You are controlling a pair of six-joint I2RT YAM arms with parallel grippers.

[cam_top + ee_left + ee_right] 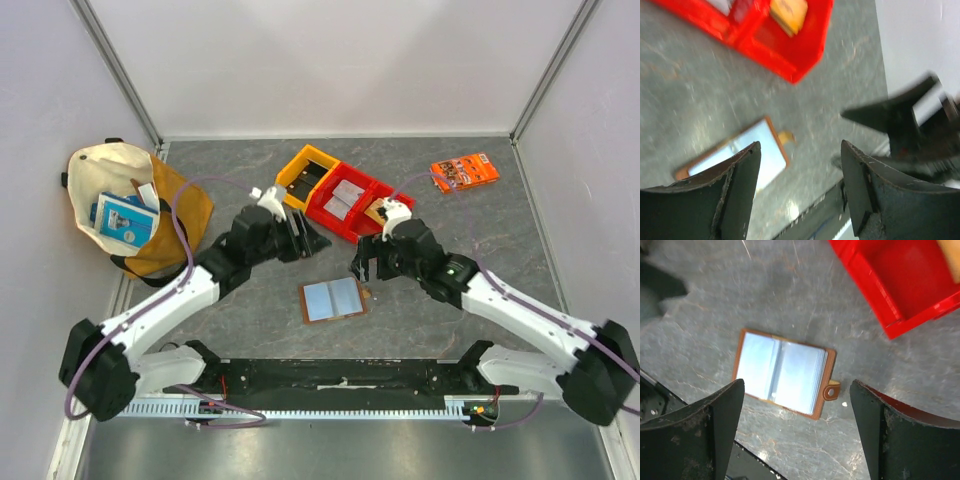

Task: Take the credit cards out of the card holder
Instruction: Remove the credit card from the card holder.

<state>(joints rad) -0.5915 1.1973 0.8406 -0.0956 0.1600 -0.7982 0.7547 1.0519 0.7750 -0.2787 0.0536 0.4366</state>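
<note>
1. The table (450,300) carries everything the task concerns; nothing is held in the air.
2. A red bin (790,57) stands on the far side of the table's middle. It is judged to be the place where removed cards are put, since cards lie in it.
3. The left gripper (800,145) is seen with its jaws spread and nothing between them, hanging just in front of the bin. The right gripper (796,385) is spread wide and is likewise empty, poised above the holder without touching it.
4. The holder (333,299) lies flat and open on the table, pale blue inside facing up, between the two arms and nearer their bases than the bin. Its closure tab sticks out at one side. It is apart from the bin and is touched by neither gripper.
5. Grey-white cards (346,196) lie in one compartment of the bin, and an orange-gold card (788,12) lies in the next one. That much of the task is judged done.
6. Whether any cards are left inside cannot be told: the pale pages may be bare sleeves or may cover more cards. If some are left, they have to be drawn out while the holder is pinned down. If none are, the task is complete.
</note>
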